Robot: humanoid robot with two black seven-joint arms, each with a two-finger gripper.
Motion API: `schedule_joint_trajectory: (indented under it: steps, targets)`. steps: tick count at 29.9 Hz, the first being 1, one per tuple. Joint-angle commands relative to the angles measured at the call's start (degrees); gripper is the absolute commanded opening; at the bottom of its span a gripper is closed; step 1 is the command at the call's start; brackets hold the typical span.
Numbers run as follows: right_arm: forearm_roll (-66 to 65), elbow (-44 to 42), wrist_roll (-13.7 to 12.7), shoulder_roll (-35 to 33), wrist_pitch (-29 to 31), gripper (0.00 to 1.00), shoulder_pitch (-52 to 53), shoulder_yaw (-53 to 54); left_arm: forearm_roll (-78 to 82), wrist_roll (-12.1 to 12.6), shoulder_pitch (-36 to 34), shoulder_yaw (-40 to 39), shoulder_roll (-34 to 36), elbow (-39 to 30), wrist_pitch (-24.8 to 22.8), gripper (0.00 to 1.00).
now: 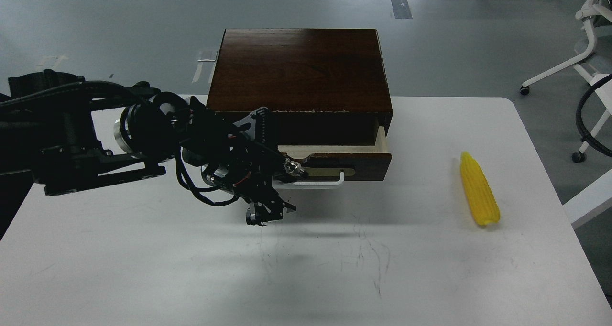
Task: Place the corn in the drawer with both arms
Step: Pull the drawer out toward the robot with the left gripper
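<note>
The yellow corn lies on the white table at the right, pointed end away from me. The drawer sticks partly out of the dark wooden box, and a strip of light wood shows behind its front. My left gripper reaches in from the left and covers the left end of the white handle. Its jaws are about half open at the handle, though the dark fingers are hard to tell apart. The right arm is out of view.
The box stands at the table's back edge in the middle. White chair legs and a black cable stand past the table's right side. The table's right edge runs close to the corn.
</note>
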Motion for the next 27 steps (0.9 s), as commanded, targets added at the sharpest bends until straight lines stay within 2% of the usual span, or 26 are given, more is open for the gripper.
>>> schedule_joint_trajectory:
  steps: [1, 3, 5, 21, 27]
  targets:
    - [0.0, -0.03, 0.0, 0.01, 0.0, 1.0, -0.01, 0.01, 0.01, -0.01, 0.0, 0.0, -0.15, -0.47, -0.02, 0.53]
    - [0.0, -0.03, 0.0, 0.01, 0.0, 1.0, -0.01, 0.01, 0.01, -0.01, 0.0, 0.0, -0.24, -0.47, -0.02, 0.55]
    - [0.0, -0.03, 0.0, -0.08, 0.0, 1.0, -0.01, 0.01, 0.01, -0.01, 0.0, 0.0, -0.33, -0.47, -0.02, 0.67]
    - [0.0, -0.03, 0.0, -0.34, 0.0, 1.0, -0.1, 0.01, 0.01, -0.01, -0.7, -0.08, -0.06, -0.55, -0.02, 0.66]
    - [0.0, -0.03, 0.0, -0.34, 0.0, 1.0, -0.1, 0.01, 0.01, -0.01, -0.7, -0.08, -0.06, -0.9, -0.02, 0.57]
